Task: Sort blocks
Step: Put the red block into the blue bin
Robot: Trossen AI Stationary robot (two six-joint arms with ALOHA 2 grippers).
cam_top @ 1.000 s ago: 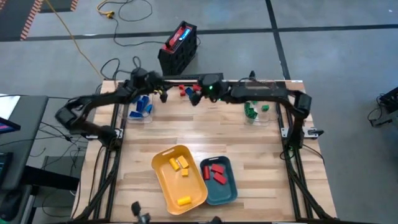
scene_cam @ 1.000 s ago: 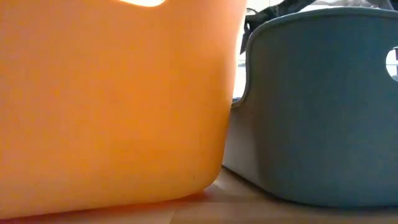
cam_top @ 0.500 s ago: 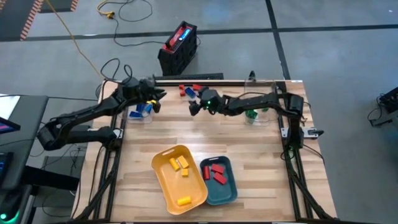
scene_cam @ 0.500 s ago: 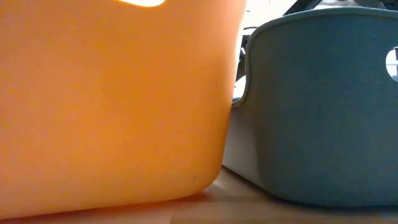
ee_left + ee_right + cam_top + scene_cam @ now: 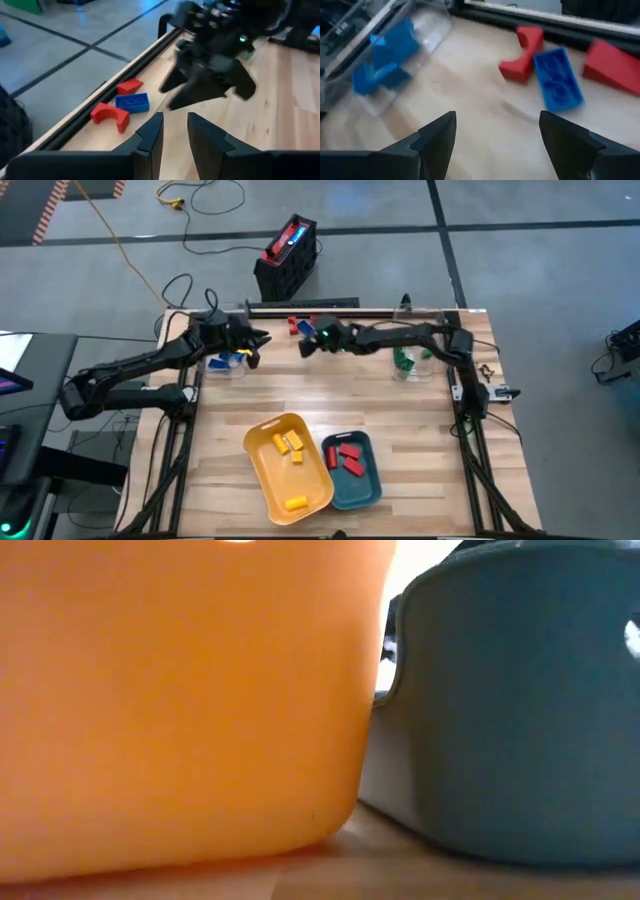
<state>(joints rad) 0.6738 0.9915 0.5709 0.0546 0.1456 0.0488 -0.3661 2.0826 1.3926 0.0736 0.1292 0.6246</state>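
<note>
My table-level camera is almost wholly blocked: the smooth wall of the yellow tray [image 5: 180, 700] and the matte wall of the teal tray [image 5: 510, 710] fill it, so I see neither arm there. From above, the pale plank table [image 5: 330, 395] is clear enough. The yellow tray holds four yellow blocks [image 5: 290, 445]; the teal tray beside it holds red blocks [image 5: 348, 457], whose exact count I cannot make out.

At the far left edge sits a clear plastic container [image 5: 395, 50] with blue blocks [image 5: 387, 57] inside, blurred behind its glossy wall. A second clear container at the far right holds green blocks [image 5: 403, 360], partly hidden by my right arm.

Along the far rail lie a red arch-shaped block [image 5: 524, 47], a studded blue brick [image 5: 557, 77] touching it, and a red wedge [image 5: 612, 65] cut off at the frame edge.

My right gripper [image 5: 312, 346] hovers near these three, fingers spread wide and empty. My left gripper [image 5: 250, 348] hangs by the blue container, fingers drawn close with only a narrow gap, nothing between them.
</note>
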